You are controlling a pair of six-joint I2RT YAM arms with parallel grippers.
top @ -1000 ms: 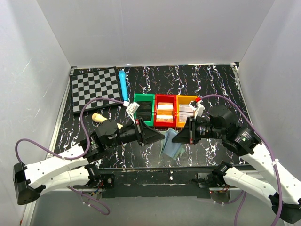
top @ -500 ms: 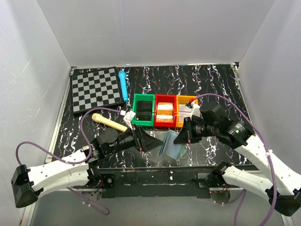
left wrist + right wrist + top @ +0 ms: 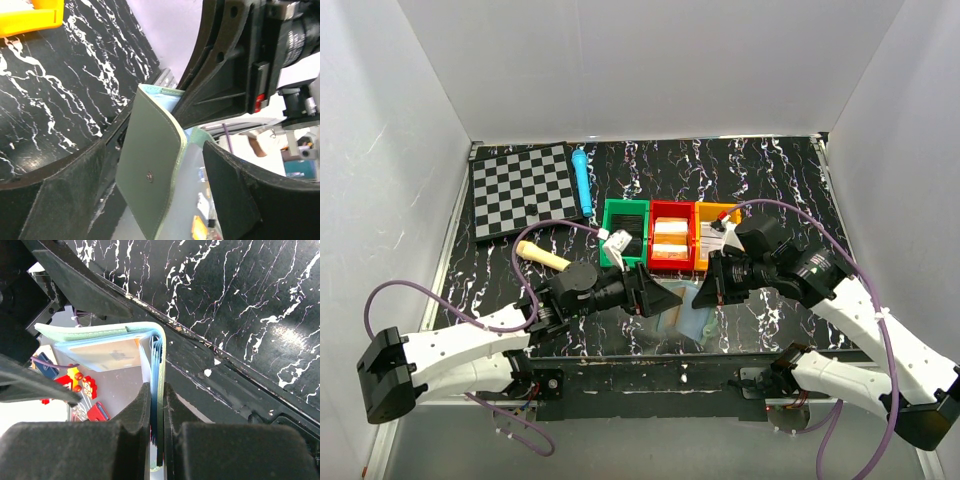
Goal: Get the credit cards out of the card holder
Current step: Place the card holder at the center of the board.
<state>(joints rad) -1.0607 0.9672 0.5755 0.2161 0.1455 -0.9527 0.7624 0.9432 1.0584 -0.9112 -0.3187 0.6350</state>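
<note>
Two sets of jaws face each other at the near edge of the bench (image 3: 780, 180): the right jaws clenched on a panel of the open card holder (image 3: 682, 318), the left jaws released astride its other flap, the red bin (image 3: 672, 205) just beyond.

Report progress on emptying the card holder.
Done: the holder is picked up and partly opened, one panel clamped in the right fingers. In hand: the open left fingers straddle its other flap without gripping it. Left: pulling the cards out; one card shows inside the holder.
</note>
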